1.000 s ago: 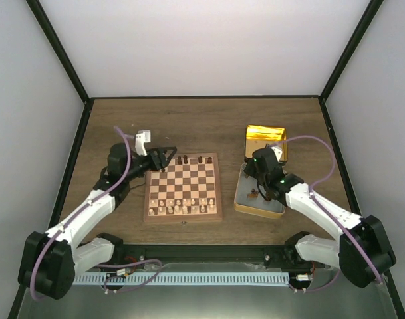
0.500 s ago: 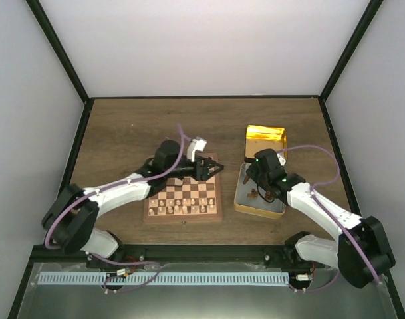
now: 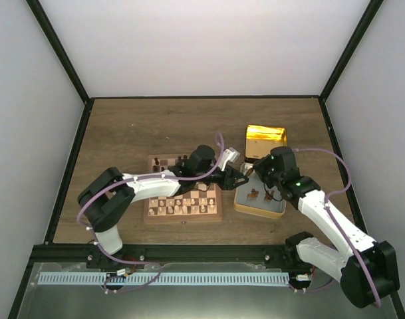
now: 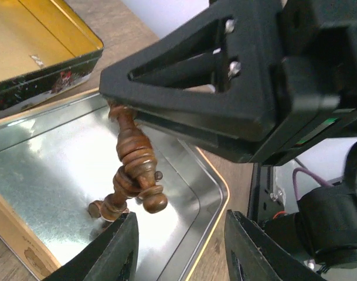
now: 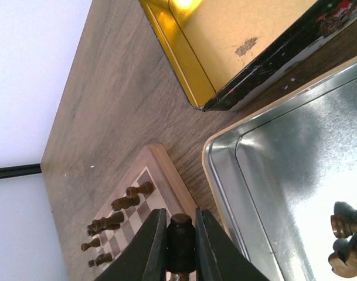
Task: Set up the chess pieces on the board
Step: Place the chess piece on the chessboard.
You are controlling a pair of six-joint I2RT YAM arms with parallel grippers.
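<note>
The board (image 3: 182,189) lies mid-table, with dark brown chess pieces (image 3: 182,159) on its far rank and pale ones on the near rows. My left gripper (image 3: 241,178) reaches across the board to the silver tray (image 3: 276,211). It is open (image 4: 181,246) and empty, just short of the dark piece in my right gripper. My right gripper (image 3: 265,174) is shut on a dark brown piece (image 5: 181,237) and hovers over the tray's left rim (image 5: 222,175), close beside my left gripper. The board (image 5: 166,175) and its dark pieces (image 5: 131,196) show below it.
The open gold tin (image 3: 265,136) stands behind the tray and also shows in the right wrist view (image 5: 237,41) and the left wrist view (image 4: 37,52). More dark pieces (image 5: 348,240) lie in the tray. The two grippers are crowded together over the tray's left side.
My left arm has swung right, from the board's far-left corner across the board to the tray. My right gripper has shifted slightly up and right over the tray.
</note>
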